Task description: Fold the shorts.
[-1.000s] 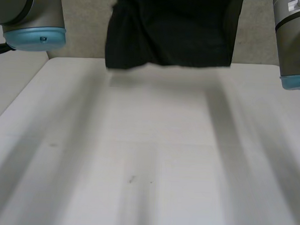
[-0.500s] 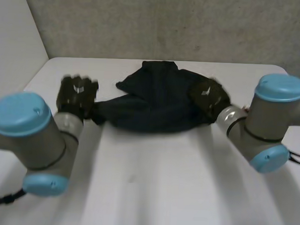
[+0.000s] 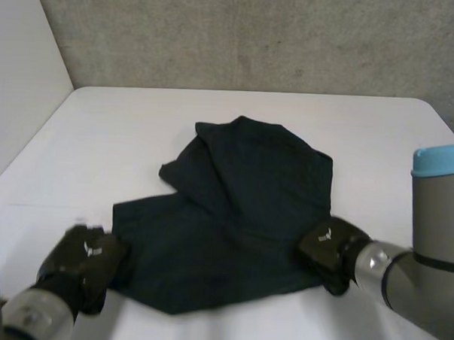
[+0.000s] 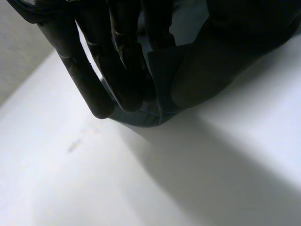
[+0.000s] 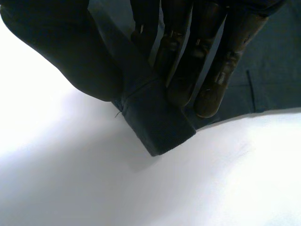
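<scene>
Dark navy shorts (image 3: 240, 208) lie crumpled on the white table (image 3: 123, 128), bunched toward the far side and spread wider toward me. My left hand (image 3: 83, 262) is at their near left corner. In the left wrist view its fingers (image 4: 89, 61) pinch the hem of the shorts (image 4: 211, 61) just above the table. My right hand (image 3: 330, 248) grips the near right corner. In the right wrist view its fingers (image 5: 211, 61) press on a doubled hem corner of the shorts (image 5: 157, 125), with cloth wrapped beside them.
A grey wall (image 3: 255, 36) stands behind the table's far edge, and a pale wall (image 3: 20, 71) runs along the left side. Bare tabletop surrounds the shorts on the far, left and right sides.
Both hands have come from the far side of the table toward the near edge, dragging the shorts with them. The shorts hung raised before and now lie on the table.
</scene>
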Available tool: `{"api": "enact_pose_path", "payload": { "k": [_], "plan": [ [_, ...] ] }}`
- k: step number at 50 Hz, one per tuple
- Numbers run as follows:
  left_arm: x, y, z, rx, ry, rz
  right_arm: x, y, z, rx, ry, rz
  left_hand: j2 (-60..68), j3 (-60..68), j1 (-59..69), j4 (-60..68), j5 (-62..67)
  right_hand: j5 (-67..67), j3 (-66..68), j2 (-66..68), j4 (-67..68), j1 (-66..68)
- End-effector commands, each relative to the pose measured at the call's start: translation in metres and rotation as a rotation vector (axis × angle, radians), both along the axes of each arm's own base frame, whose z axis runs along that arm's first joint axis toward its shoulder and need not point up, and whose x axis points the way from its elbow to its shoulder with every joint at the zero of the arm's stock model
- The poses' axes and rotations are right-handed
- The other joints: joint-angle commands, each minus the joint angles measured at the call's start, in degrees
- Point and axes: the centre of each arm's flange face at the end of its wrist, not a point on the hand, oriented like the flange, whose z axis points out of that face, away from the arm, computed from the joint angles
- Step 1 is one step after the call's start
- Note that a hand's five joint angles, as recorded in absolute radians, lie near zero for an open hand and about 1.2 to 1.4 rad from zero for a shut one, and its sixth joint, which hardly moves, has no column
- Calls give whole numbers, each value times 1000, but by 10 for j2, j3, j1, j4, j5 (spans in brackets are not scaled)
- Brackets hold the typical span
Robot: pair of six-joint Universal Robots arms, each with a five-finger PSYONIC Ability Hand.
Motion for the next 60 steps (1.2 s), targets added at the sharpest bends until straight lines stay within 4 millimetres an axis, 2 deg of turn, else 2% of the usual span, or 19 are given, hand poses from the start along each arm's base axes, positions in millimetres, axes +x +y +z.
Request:
{"api": "enact_pose_path", "payload": {
  "k": [1,5,11,12,13,15,20,21,25,28,35,36,40,47,50,54,55,58,60],
  "plan": [
    [11,35,17,79,-49,-57,-26,25,13,48,117,51,113,117,155,110,127,144,107,125,118,241],
    [9,37,31,36,-1,-87,-32,25,25,23,110,44,113,117,155,110,127,144,107,125,118,241],
    [-5,26,35,-3,77,-138,-28,20,26,-6,59,53,113,117,155,110,127,144,107,125,118,241],
    [-8,23,34,-15,92,-148,-25,19,24,-14,37,53,49,54,92,47,64,144,107,125,118,241],
    [-15,15,34,-49,118,-163,-24,18,23,-16,28,51,-228,-223,-185,-230,-213,144,107,125,118,241],
    [-21,8,37,-97,146,-174,-22,15,18,-13,14,46,-425,-420,-382,-427,-410,144,107,125,118,241],
    [-35,-25,52,-259,241,-156,-19,9,7,-12,-26,7,-442,-438,-400,-444,-427,144,107,125,118,241],
    [-37,-39,53,-300,254,-139,-19,10,6,-7,-30,6,-437,-433,-395,-439,-422,144,107,125,118,241],
    [-42,-70,47,-334,267,-116,-20,10,3,-8,-38,-4,-436,-431,-393,-438,-421,144,107,125,118,241],
    [-51,-82,37,-310,269,-150,-20,10,1,-15,-42,-5,-437,-433,-395,-439,-422,144,107,125,118,241],
    [-76,-121,1,-211,273,-233,-21,8,-3,-26,-46,-13,-409,-404,-366,-411,-394,144,107,125,118,241],
    [-78,-131,-7,-197,271,-231,-22,9,-5,-25,-45,-13,-395,-391,-353,-397,-380,144,107,125,118,241],
    [-78,-157,-27,-170,255,-209,-22,10,-6,-25,-45,-13,-373,-369,-331,-376,-359,144,107,125,118,241],
    [-85,-181,-50,-154,248,-205,-22,10,-7,-25,-57,-23,-338,-333,-296,-340,-323,144,107,125,118,241],
    [-88,-190,-59,-148,247,-201,-22,9,-7,-25,-63,-30,-237,-233,-195,-239,-223,144,107,125,118,241],
    [-90,-195,-67,-139,242,-201,-22,9,-8,-22,-69,-36,-172,-167,-129,-174,-157,144,107,125,118,241],
    [-90,-195,-68,-134,241,-200,-22,9,-8,-22,-69,-36,-138,-134,-96,-140,-123,144,107,125,118,241],
    [-90,-195,-69,-135,235,-194,-21,9,-8,-25,-70,-36,112,116,154,110,127,144,107,125,118,241],
    [-89,-196,-65,-151,235,-176,-21,8,-8,-32,-72,-37,113,117,155,110,127,144,107,125,118,241]
  ]
}}
